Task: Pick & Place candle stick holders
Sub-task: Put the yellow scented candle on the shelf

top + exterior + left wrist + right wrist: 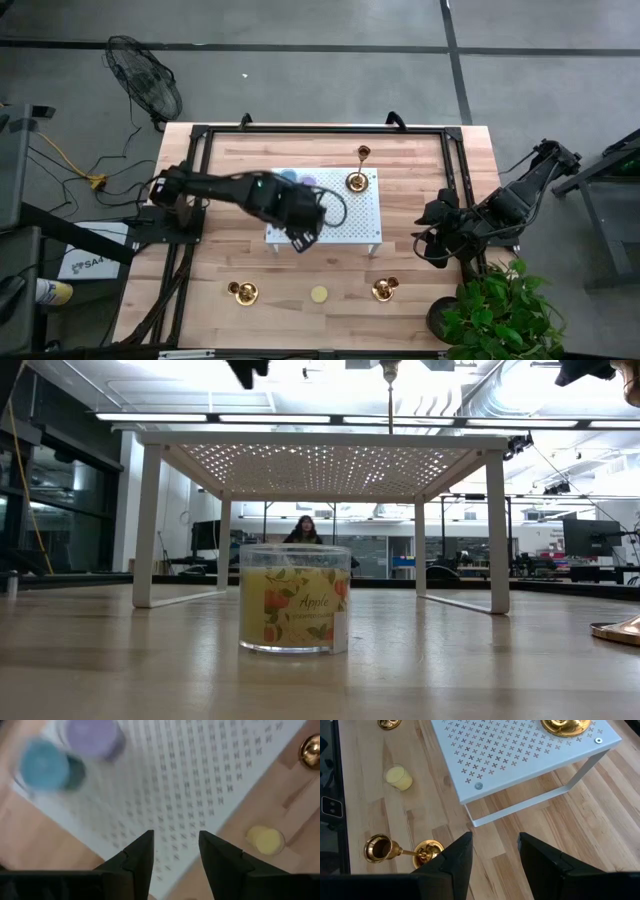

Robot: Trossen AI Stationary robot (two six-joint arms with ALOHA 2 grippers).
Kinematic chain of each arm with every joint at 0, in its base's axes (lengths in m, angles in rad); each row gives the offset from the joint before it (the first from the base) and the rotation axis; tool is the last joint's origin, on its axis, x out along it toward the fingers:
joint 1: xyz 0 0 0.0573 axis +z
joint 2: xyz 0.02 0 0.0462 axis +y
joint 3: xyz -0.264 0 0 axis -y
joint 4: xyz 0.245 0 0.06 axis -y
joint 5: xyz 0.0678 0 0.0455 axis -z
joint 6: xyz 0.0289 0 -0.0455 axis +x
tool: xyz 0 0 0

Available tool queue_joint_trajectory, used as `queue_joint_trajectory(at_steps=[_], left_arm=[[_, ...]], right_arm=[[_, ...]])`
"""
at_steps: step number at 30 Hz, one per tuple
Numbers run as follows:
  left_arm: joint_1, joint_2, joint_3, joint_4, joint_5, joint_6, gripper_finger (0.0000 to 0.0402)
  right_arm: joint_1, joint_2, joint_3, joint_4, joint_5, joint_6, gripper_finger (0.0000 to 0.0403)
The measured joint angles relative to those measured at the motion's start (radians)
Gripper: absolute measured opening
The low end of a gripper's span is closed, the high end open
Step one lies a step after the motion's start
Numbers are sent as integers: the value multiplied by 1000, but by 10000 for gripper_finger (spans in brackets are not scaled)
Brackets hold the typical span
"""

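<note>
2 hands spread, holding nothing — left hand (303, 240) over the white rack (340, 226). Right hand (428, 247) waits near an upright candle holder (385, 289) on the bench (430, 170).

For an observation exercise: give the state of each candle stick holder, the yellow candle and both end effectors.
Holder on white shelf: upright.
Right-hand holder: upright.
Left-hand holder: upright too.
Yellow candle: upright.
Left end effector: open, empty, above shelf.
Right end effector: open, empty.
</note>
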Motion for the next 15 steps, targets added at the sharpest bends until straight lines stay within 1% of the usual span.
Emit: queue_joint_trajectory(at_steps=[2, 5, 8, 12, 15], left_arm=[[-22, 0, -39, 10, 28, -67, 152], [-46, 0, -125, 86, 81, -149, 152], [-62, 0, -209, 210, 146, -196, 152], [-72, 0, -324, 415, 245, -237, 152], [-79, 1, -388, 519, 287, -272, 152]], right_arm=[[0, 0, 0, 0, 0, 0, 153], [0, 0, 0, 0, 2, 0, 153], [0, 0, 0, 0, 3, 0, 153], [0, 0, 0, 0, 2, 0, 153], [0, 0, 0, 0, -3, 4, 153]])
